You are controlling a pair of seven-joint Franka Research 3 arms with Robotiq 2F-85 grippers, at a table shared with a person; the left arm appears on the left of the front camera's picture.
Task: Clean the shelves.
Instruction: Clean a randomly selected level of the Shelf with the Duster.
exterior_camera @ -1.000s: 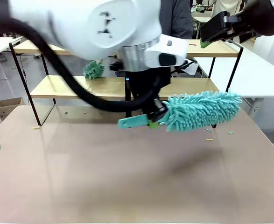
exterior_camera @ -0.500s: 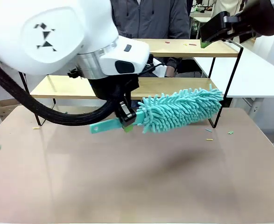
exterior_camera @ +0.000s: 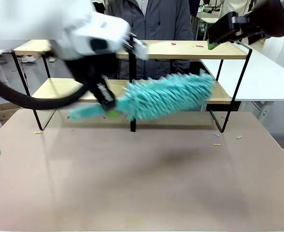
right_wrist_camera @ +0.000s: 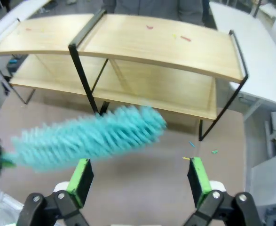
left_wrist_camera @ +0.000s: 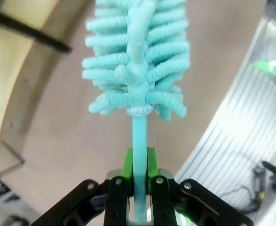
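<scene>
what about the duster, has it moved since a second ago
Yes. The duster has risen and shifted left, its handle now left of the central upright of the shelves.

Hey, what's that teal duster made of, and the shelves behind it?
Duster: soft teal chenille-like strands, probably microfibre, on a smooth teal handle that looks plastic. Shelves: pale boards with a matte wood look, wood or laminate, in a thin black frame, likely painted metal.
</scene>
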